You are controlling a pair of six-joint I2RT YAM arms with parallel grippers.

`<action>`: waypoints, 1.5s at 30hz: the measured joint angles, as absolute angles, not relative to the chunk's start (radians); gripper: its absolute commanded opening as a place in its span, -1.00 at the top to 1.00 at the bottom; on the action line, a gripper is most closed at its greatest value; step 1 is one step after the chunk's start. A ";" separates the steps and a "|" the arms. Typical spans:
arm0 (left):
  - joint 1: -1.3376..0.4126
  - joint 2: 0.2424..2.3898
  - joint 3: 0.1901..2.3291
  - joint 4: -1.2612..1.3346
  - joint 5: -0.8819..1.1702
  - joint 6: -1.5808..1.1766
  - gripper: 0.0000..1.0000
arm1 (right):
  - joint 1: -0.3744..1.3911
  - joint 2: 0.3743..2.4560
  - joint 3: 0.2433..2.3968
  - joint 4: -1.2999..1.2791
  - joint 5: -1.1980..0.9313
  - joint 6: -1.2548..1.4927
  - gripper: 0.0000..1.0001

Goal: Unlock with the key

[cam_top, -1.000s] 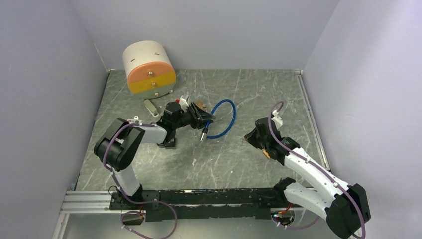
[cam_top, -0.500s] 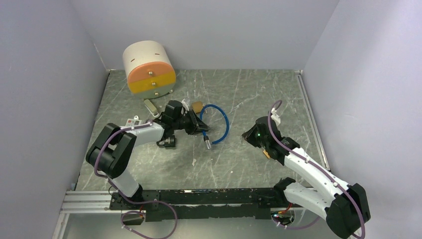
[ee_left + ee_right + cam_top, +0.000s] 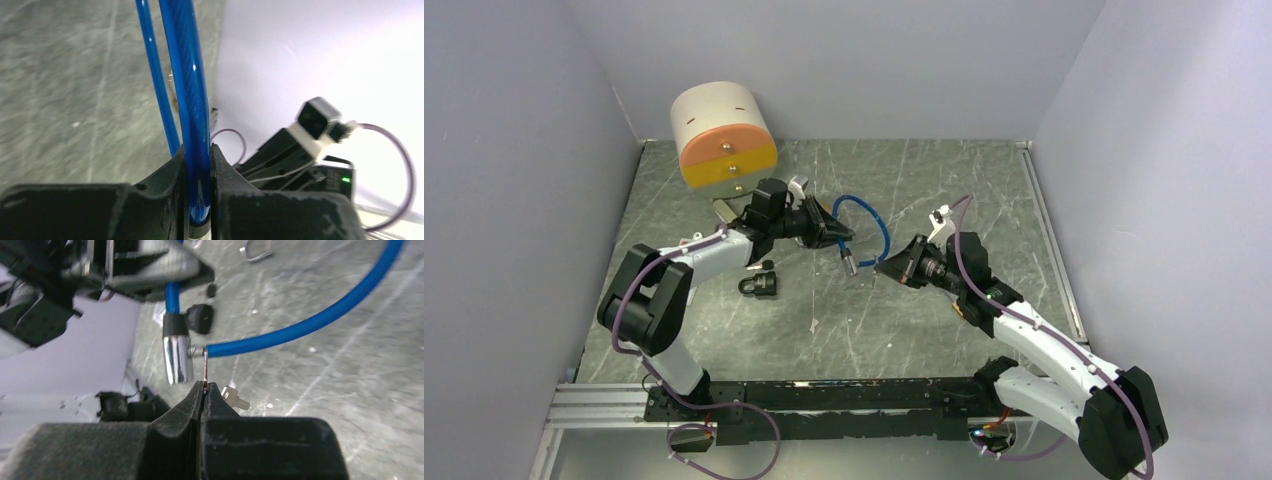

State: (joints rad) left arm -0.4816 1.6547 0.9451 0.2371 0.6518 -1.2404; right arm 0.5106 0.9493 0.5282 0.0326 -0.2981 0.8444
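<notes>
My left gripper [image 3: 837, 235] is shut on a blue cable lock [image 3: 867, 216] and holds it above the table; in the left wrist view the fingers [image 3: 227, 172] pinch the blue cable [image 3: 192, 100]. The lock's chrome barrel [image 3: 178, 360] hangs down from the left gripper. My right gripper [image 3: 887, 266] is shut on a thin metal key [image 3: 205, 367]. The key points up beside the barrel, where the cable's other end [image 3: 300, 325] meets it. I cannot tell whether the key is in a keyhole.
A white drum-shaped drawer unit with an orange front [image 3: 724, 135] stands at the back left. A black padlock [image 3: 761, 284] lies on the table below the left arm. A spare key [image 3: 234, 396] hangs from the right gripper. Grey walls enclose the table.
My left gripper has closed on the cable lock. My right gripper has swung left and now holds the key at the lock's barrel.
</notes>
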 measured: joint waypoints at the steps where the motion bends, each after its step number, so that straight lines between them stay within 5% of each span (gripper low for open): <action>1: -0.477 1.656 0.953 0.258 0.662 -1.262 0.95 | 0.507 0.949 0.513 0.073 -0.338 0.847 1.00; 15: -0.435 1.720 1.012 0.579 0.712 -1.536 0.95 | 0.477 0.928 0.430 0.448 -0.636 0.936 1.00; 45: -0.430 1.731 1.050 0.881 0.728 -1.760 0.95 | 0.422 1.048 0.537 0.654 -0.650 1.045 1.00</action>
